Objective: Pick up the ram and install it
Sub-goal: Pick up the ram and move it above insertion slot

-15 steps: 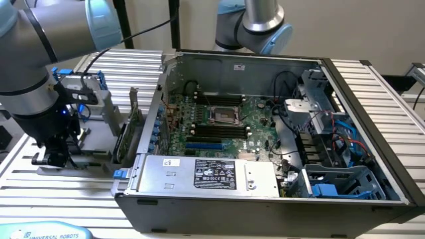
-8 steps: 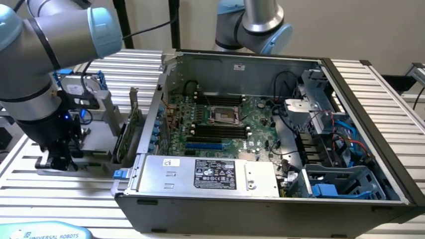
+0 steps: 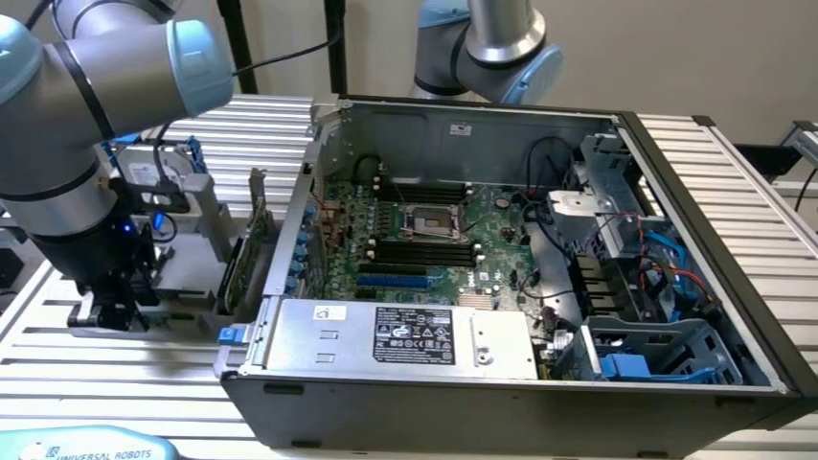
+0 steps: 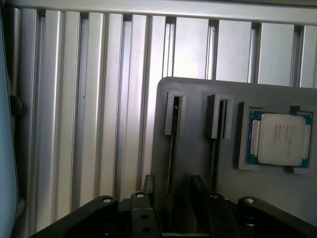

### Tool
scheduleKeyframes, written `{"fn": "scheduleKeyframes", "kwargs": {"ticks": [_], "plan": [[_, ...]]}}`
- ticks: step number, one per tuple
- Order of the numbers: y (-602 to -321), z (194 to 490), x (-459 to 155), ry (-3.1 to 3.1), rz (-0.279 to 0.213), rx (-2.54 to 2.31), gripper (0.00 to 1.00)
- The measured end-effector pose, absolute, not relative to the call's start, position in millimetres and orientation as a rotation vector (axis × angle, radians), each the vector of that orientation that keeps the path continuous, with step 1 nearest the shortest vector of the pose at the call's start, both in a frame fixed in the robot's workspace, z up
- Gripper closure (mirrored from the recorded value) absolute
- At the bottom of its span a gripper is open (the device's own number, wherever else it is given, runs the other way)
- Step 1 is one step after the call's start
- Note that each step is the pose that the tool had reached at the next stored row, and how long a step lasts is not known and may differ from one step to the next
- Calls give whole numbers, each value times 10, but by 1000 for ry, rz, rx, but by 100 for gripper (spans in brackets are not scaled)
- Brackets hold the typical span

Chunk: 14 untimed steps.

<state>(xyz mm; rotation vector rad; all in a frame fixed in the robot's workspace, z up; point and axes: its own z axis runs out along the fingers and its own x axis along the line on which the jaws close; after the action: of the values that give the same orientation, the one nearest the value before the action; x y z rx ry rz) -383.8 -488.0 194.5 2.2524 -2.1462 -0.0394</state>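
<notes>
**Gripper (image 3: pixel 109 309) open astride ram (image 4: pixel 174 144) in holder (image 4: pixel 194 139)**

Jaws stand part open. The gripper sits low at the exterior view's left, beside the open computer case (image 3: pixel 511 407). In the wrist view its fingers (image 4: pixel 148 194) stand either side of the ram, which rests edge-up in a slot of the grey holder, near a square processor chip (image 4: pixel 280 139).

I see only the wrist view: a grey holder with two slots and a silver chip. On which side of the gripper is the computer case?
Observer: The open computer case lies to the exterior view's right of the gripper.
Operator: Does something stand between them?
Observer: Yes, an upright green card stands beside the case wall.
Operator: Are the memory slots free?
Observer: The black memory slots look empty.
</notes>
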Motion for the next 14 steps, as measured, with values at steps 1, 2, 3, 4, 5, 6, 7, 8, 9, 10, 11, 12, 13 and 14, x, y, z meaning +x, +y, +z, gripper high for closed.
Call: {"fn": "scheduleKeyframes", "kwargs": {"ticks": [1, 2, 3, 4, 5, 6, 7, 8, 9, 10, 11, 12, 13, 14], "plan": [[-4880, 1943, -3839, -2146, -39, 2253, 58], [-4880, 1939, -3839, -2145, -39, 2253, 58], [-4880, 1935, -3840, -2145, -39, 2254, 58], [-4880, 1930, -3840, -2144, -39, 2254, 58], [-4880, 1927, -3839, -2144, -39, 2254, 58], [-4880, 1925, -3839, -2144, -39, 2254, 58], [-4880, 1925, -3840, -2144, -39, 2254, 60], [-4879, 1925, -3840, -2144, -40, 2254, 66], [-4880, 1925, -3840, -2144, -40, 2254, 66], [-4879, 1924, -3840, -2144, -40, 2254, 73], [-4879, 1924, -3840, -2144, -41, 2253, 73], [-4879, 1924, -3840, -2144, -41, 2253, 73], [-4880, 1924, -3840, -2144, -41, 2253, 73], [-4880, 1924, -3840, -2144, -42, 2252, 73]]}}
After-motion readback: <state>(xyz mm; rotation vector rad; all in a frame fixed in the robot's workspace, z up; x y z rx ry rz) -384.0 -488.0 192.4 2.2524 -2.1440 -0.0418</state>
